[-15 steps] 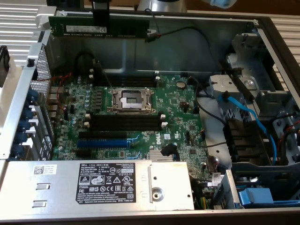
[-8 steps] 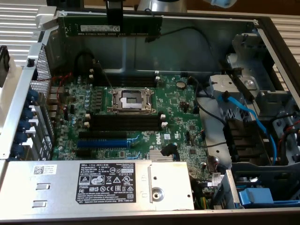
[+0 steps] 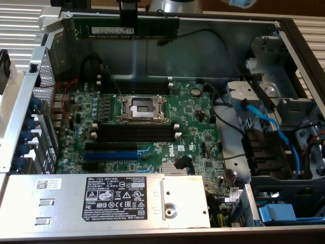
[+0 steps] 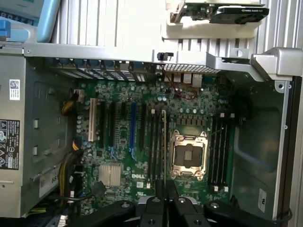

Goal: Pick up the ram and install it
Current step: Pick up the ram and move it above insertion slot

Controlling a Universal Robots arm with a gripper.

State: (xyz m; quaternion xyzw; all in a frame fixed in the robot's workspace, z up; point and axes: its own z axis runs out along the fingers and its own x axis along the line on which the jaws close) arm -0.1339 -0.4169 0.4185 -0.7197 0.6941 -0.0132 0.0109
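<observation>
Ram [image 3: 152, 28] hangs pinched mid-length in my nearly closed pincer [image 3: 127, 20]; I judge it light, stiff, brittle, best held near its upper edge

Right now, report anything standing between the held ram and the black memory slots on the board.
Nothing visible does. The ram hangs in the pincer above the open case, and the black memory slots beside the processor socket lie bare, with no cable or card across them.
</observation>
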